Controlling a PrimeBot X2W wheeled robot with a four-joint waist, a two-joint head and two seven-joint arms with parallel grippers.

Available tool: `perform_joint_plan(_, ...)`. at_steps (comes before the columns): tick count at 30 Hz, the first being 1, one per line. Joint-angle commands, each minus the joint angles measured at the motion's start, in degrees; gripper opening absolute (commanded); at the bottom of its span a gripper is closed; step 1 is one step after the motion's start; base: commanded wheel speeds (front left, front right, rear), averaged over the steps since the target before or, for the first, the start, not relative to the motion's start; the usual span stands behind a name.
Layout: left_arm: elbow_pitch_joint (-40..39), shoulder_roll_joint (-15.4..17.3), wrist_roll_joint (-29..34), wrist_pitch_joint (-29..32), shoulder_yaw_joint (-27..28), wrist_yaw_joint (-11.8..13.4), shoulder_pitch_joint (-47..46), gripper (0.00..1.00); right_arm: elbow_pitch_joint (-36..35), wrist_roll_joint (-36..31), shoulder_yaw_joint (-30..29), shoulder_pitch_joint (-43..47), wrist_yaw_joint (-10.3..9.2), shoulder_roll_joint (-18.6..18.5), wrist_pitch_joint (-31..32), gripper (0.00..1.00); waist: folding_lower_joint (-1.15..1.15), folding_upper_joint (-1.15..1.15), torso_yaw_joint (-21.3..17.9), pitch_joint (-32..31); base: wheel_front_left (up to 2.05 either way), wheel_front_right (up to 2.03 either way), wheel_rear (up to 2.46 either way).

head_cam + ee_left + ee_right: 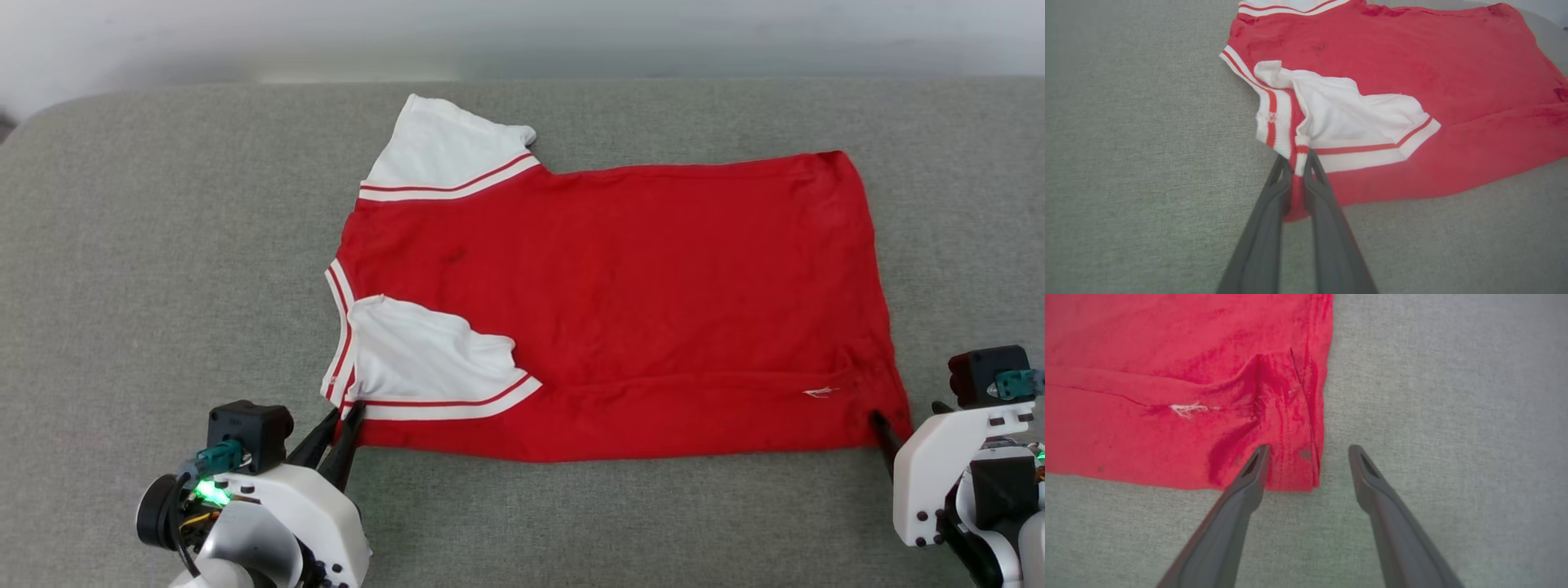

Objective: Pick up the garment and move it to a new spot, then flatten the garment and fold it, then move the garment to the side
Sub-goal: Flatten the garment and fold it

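Left gripper (1298, 159) pinches the garment (620, 294) at its near shoulder corner; right gripper (1308, 449) is spread, straddling the near hem corner. The garment lies flat on the grey worktop (163, 245). Close the right on both layers, then lift both corners evenly.

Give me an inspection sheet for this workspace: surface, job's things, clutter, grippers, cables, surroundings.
Surface: grey cloth surface with rounded far corners.
Job's things: red shirt spread out, collar to the robot's left; near sleeve folded onto the body.
Clutter: nothing seen.
Grippers: left gripper shut on the striped trim at the shirt's near collar-side corner; right gripper open, hem corner between its fingers.
Cables: thin wires at the left wrist.
Surroundings: pale wall behind the surface.
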Motion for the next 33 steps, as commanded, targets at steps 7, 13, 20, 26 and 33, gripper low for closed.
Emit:
perform_joint_plan(7,-3.0,0.6,0.9,0.5,-0.3,0.6,-0.9,0.00,6.6,-1.6,-1.1,-1.6,-0.03,2.2,1.9,1.00,0.00,0.00,1.8,2.1,0.00,0.00,0.00)
perform_joint_plan(13,-2.5,1.1,0.4,1.0,-0.7,0.4,-0.2,0.00,11.3,-1.2,-1.3,-1.0,-0.02,3.9,3.8,1.00,0.00,0.00,2.3,2.7,0.00,0.00,0.00)
perform_joint_plan(20,-0.6,2.2,-0.4,2.0,-1.3,-0.6,1.2,0.00,11.6,-0.1,-2.4,-1.0,-0.03,3.4,1.7,0.00,0.00,0.00,1.4,0.8,0.00,0.00,0.00)
perform_joint_plan(26,0.0,4.0,-1.2,2.3,-1.0,-0.4,4.0,0.00,7.9,1.4,-3.8,0.6,-0.06,3.2,0.2,0.00,0.00,0.00,0.2,-2.7,0.00,0.00,0.00)
perform_joint_plan(33,-1.9,6.8,-2.5,4.1,-1.4,0.2,9.2,0.00,1.6,3.2,-5.5,6.2,-0.07,3.9,1.7,0.00,0.00,0.00,-1.2,-5.9,0.00,0.00,0.00)
